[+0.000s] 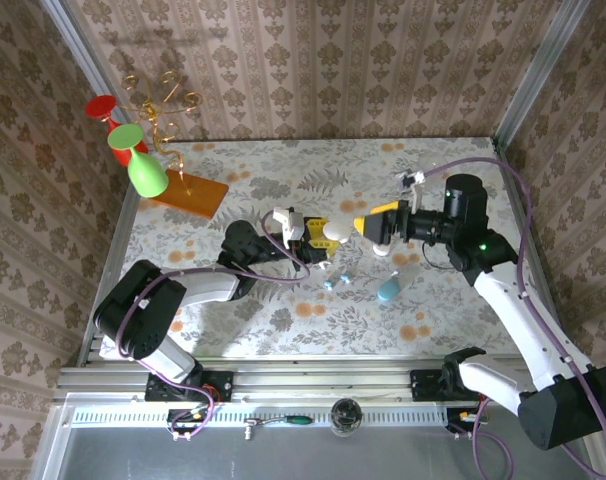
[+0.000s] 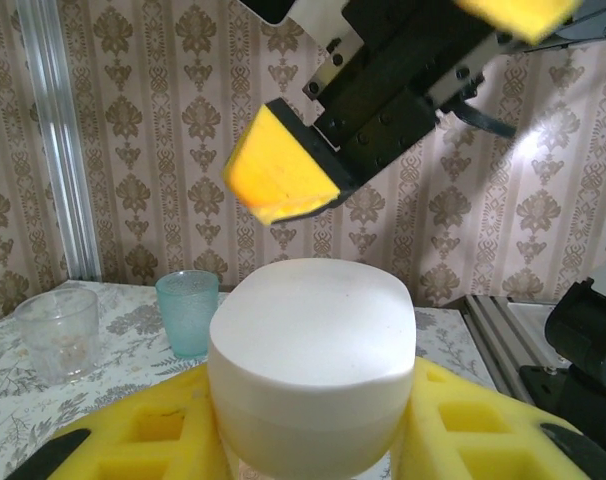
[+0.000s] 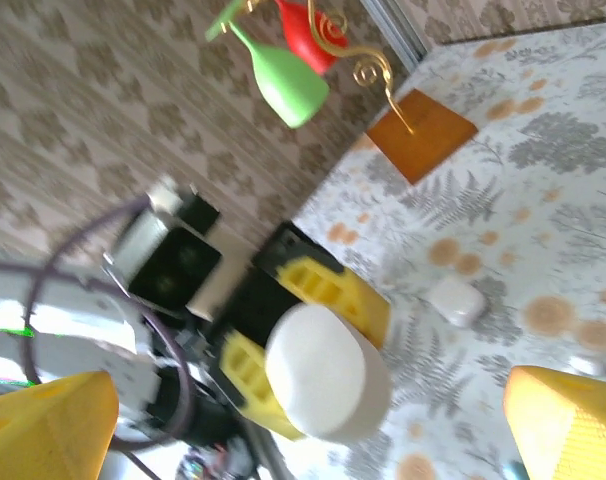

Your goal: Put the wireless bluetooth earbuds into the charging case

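The table (image 1: 173,245) was hemmed by papered walls on three sides, with a metal rail along its left edge. A goblet stand (image 1: 187,191) stood in the far left corner, and the near left cloth lay under the left arm. The left arm ran low from its base, elbow bent, forearm reaching right toward the middle. The left gripper (image 1: 322,239) pinched a white oval item (image 1: 334,232) between its yellow pads. The charging case (image 3: 456,300) was that white oval item. The earbuds (image 1: 329,284) lay close together on the near side. The right gripper (image 1: 371,233) faced the oval item, jaws spread wide, not touching it. A light-blue capsule (image 1: 388,290) lay nearer the bases. The right arm rose from its base and bent back leftward. The far middle of the cloth lay open.
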You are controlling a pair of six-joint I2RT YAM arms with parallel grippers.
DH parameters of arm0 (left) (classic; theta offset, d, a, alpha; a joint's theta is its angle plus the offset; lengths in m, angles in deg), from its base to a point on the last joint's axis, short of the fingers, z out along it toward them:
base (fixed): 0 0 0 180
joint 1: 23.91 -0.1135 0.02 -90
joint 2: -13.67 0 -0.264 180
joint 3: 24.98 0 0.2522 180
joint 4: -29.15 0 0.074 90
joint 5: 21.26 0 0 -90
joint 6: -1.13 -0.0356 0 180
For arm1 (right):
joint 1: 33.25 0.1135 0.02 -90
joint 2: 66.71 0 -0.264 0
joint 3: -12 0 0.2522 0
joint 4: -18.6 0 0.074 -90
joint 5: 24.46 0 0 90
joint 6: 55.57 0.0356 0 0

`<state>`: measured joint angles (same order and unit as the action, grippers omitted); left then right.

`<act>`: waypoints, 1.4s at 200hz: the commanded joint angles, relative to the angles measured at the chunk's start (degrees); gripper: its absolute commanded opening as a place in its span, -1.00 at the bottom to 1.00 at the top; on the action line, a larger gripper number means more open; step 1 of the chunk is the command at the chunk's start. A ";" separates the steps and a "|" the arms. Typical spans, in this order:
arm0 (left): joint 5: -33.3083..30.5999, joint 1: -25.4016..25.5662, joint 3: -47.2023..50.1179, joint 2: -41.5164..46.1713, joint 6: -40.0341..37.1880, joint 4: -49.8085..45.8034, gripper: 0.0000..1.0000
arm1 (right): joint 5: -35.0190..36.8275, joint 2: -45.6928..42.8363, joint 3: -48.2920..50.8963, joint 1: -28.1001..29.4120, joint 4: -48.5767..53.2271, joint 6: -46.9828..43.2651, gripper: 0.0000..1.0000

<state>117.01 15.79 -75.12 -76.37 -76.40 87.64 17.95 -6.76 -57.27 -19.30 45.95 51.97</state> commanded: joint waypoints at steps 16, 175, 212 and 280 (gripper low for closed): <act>3.61 -0.19 0.41 1.45 1.80 1.54 -0.26 | 15.52 -0.95 -2.00 9.03 11.87 -31.54 1.00; 5.24 -0.41 2.02 1.69 -0.56 1.45 -0.26 | 26.91 1.00 -1.50 9.01 0.13 -22.72 1.00; 6.25 -0.28 1.53 1.70 0.19 1.48 -0.26 | 25.83 2.40 -1.97 7.67 -0.22 -21.76 1.00; 5.58 -0.12 1.71 1.80 0.80 1.54 -0.26 | 18.74 2.62 -3.00 7.67 1.92 -24.24 1.00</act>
<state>121.54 15.25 -73.24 -75.84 -75.99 87.47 41.51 -3.11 -58.10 -11.52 46.91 29.19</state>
